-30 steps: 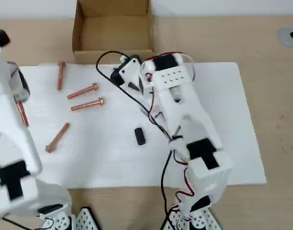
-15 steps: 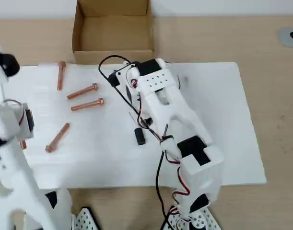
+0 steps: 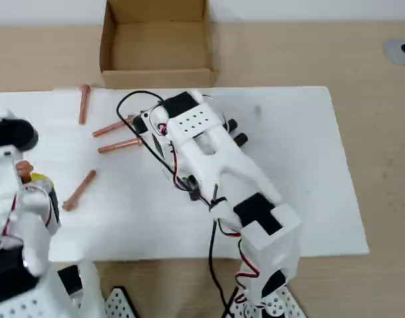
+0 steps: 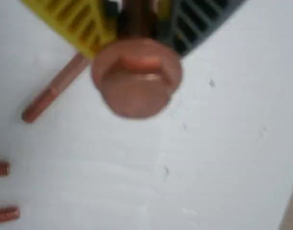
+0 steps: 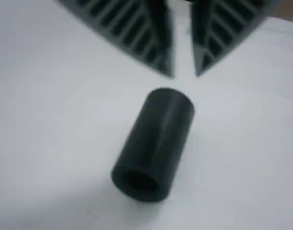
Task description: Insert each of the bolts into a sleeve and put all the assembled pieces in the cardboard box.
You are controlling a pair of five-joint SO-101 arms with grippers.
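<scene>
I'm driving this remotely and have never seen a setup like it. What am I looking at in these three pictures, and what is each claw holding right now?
These are two small white robot arms, each ending in a two-fingered gripper. The high view comes from a fixed camera looking down. It shows a white sheet on a wooden table, a cardboard box at the sheet's far edge, and four loose copper bolts lying on the sheet.

The other two pictures come from cameras on the wrists, looking along the fingers. In the left wrist view, the left gripper is shut on a held bolt, whose head faces the camera. In the right wrist view, the right gripper is nearly shut, with its fingertips close to a black sleeve. The sleeve lies on its side on the sheet and is not gripped.
</scene>
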